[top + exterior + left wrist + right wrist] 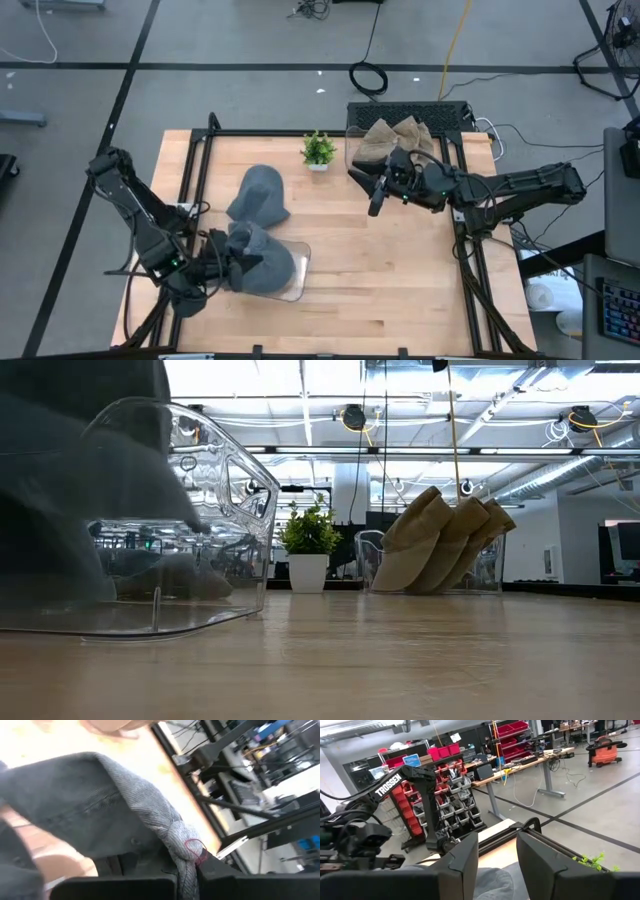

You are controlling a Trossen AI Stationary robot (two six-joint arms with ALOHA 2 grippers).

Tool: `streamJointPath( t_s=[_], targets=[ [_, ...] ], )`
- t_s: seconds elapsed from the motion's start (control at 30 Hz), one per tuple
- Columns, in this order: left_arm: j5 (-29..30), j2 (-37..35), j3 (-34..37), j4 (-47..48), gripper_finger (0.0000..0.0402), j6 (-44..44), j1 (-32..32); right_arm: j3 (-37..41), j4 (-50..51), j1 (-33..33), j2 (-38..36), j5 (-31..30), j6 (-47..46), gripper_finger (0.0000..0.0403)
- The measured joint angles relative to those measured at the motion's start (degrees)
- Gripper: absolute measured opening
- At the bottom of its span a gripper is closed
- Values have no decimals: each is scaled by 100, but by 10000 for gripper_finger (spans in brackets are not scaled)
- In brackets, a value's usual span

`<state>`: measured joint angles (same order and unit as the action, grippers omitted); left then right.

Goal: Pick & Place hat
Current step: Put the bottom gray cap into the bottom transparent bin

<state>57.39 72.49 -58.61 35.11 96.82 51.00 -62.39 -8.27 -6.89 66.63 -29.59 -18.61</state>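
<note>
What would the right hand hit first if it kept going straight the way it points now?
Nothing on the table: the right hand, fingers apart, points about level, high above the wood. It would pass above the loose grey hat.

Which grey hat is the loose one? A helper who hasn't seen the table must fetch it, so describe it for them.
Start at the small potted plant on the far edge of the wooden table. Just left of it and nearer the front, a grey hat lies bare on the wood. Unlike the other grey hat, it is not in the clear bin and no fingers hold it.
</note>
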Motion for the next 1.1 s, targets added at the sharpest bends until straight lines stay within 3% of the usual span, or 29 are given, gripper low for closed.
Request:
streamJointPath(
  t_s=[0.2, 0.53, 0.8, 1.1],
  targets=[
    [-362, 32, 0, 592, 3, 341, -156, 0, 0, -79, 0, 12, 31, 119],
    [-1512, 256, 0, 801, 11, 190, -486, 0, 0, -77, 0, 11, 121, 118],
    [-1720, 144, 0, 680, 103, -97, -496, 0, -2, -77, 0, 45, 195, 123],
    [-1729, -230, 0, 667, 212, -112, -527, 0, -2, -68, 0, 1041, 268, 134]
  ],
)
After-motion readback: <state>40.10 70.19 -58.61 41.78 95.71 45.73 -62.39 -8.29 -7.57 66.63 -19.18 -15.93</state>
